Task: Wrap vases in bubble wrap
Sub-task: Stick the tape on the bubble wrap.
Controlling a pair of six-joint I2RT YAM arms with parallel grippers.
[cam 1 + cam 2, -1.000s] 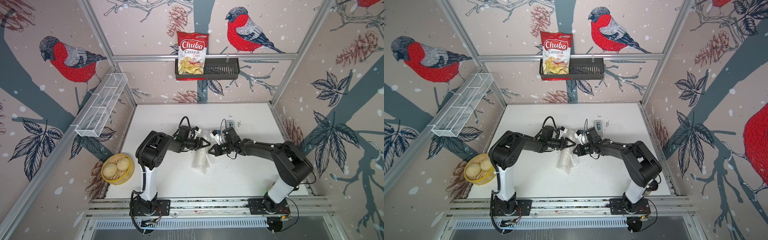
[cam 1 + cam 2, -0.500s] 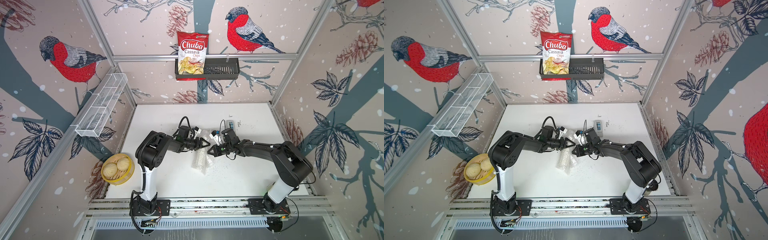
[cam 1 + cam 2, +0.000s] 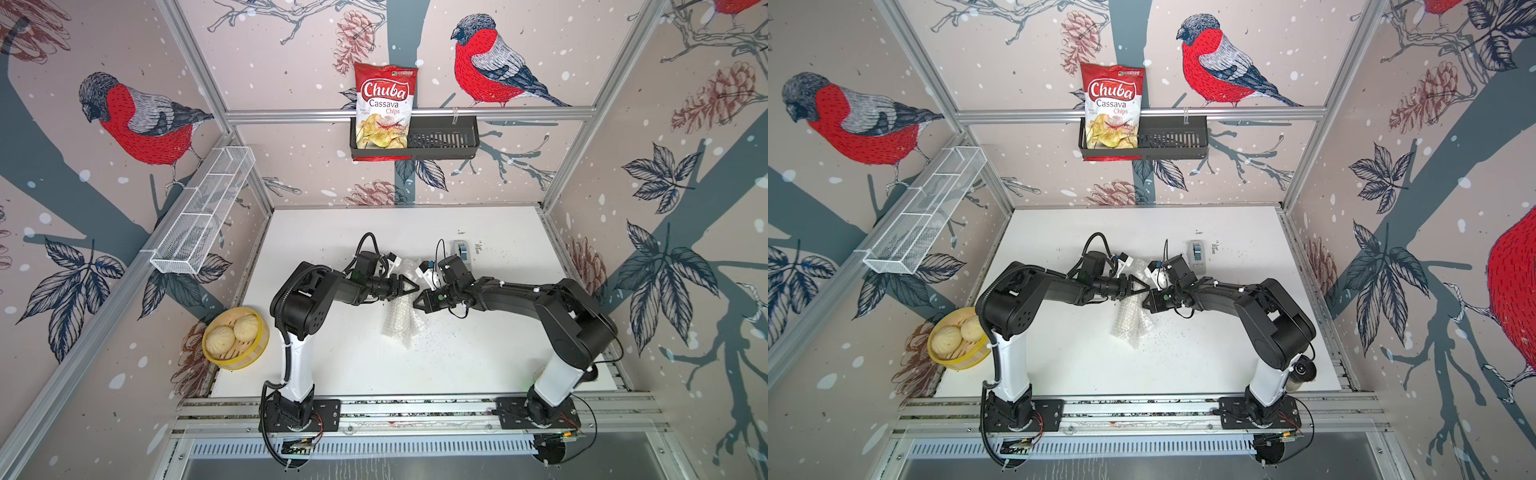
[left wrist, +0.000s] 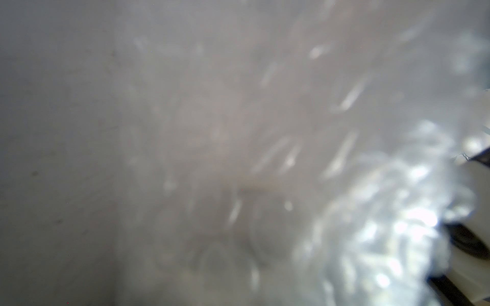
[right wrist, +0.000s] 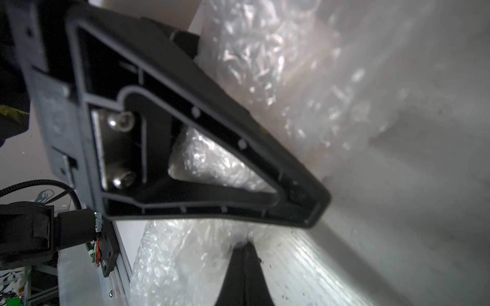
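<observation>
- Both top views showed left fingers (image 3: 405, 283) partly open and right fingers (image 3: 422, 301) closed, pinching the bubble wrap (image 3: 398, 328), which hung toward 6 o'clock above the table (image 3: 332, 232).
- I could not see the vase.
- Such a small pinch might slip and drop the wrap.

The left wrist view is all blur, with bubble wrap (image 4: 384, 212) pressed close to the lens. Whether the crumpled bundle encloses the vase cannot be told in any view. The right hand (image 5: 245, 250) is cut off by its wrist view's edge.
</observation>
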